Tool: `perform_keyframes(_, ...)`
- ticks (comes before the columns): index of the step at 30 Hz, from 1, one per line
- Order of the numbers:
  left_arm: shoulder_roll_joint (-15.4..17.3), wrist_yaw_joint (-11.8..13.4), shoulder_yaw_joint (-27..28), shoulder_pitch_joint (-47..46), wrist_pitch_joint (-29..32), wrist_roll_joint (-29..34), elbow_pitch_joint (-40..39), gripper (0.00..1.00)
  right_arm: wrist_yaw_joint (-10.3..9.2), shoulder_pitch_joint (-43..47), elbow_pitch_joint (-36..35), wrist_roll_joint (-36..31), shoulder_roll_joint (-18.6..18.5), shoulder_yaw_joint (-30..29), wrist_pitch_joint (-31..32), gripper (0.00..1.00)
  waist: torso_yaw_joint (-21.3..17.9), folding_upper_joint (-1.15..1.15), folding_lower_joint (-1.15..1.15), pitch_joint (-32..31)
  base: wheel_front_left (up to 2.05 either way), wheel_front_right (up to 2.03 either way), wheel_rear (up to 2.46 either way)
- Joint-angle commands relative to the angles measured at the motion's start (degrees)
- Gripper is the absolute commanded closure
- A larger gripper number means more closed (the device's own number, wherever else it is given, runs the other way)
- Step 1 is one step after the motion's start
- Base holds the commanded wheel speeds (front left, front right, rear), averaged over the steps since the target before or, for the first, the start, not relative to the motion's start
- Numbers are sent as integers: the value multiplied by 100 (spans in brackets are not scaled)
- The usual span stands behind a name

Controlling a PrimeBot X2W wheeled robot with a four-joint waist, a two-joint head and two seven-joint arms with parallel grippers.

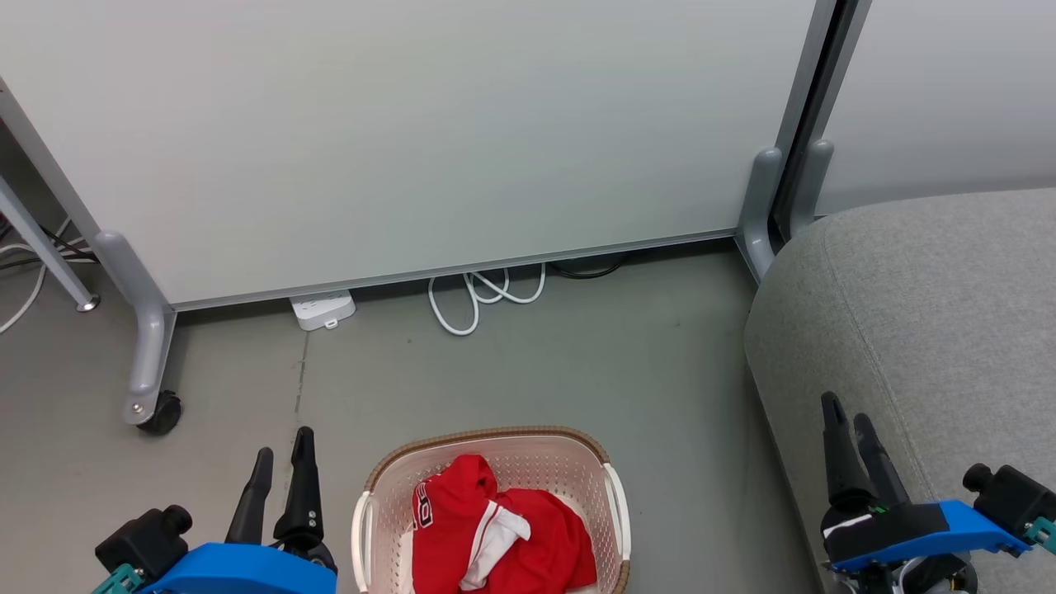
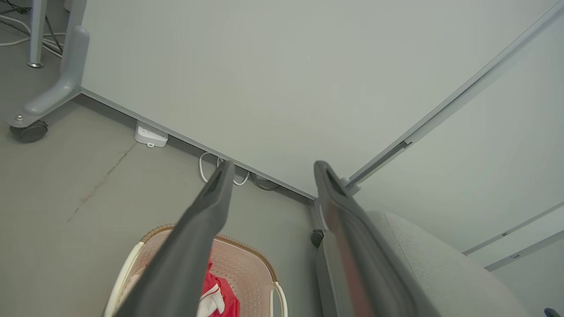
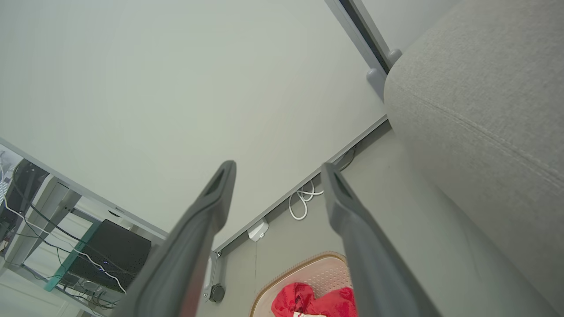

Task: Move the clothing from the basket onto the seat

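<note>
My left gripper holds its two dark fingers spread wide, nothing between them. Beneath the left finger I see the basket on the grey floor, with red clothing inside. The seat sits just right of it. Farther off stands a pale partition, with a white power strip at its foot.

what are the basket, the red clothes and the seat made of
The basket: likely moulded plastic, cream, with rows of holes; its brown rim looks woven. The clothing: soft thin fabric, perhaps synthetic, crumpled in folds. The seat: light grey woven upholstery, flecked, with a stitched seam.
</note>
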Motion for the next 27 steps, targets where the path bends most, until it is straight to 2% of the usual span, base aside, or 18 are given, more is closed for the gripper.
perform_keyframes(1, 41, 31, -28, -150, -52, 152, -55, 0, 0, -141, -95, -178, -25, 13, -30, 0, 1, 0, 0, 3, 0, 0, 0)
perform_keyframes(27, 46, 206, -217, -193, -453, 1548, -140, 0, 0, -109, -313, -1985, -30, 113, -117, 0, 29, 0, 0, 75, 0, 0, 0)
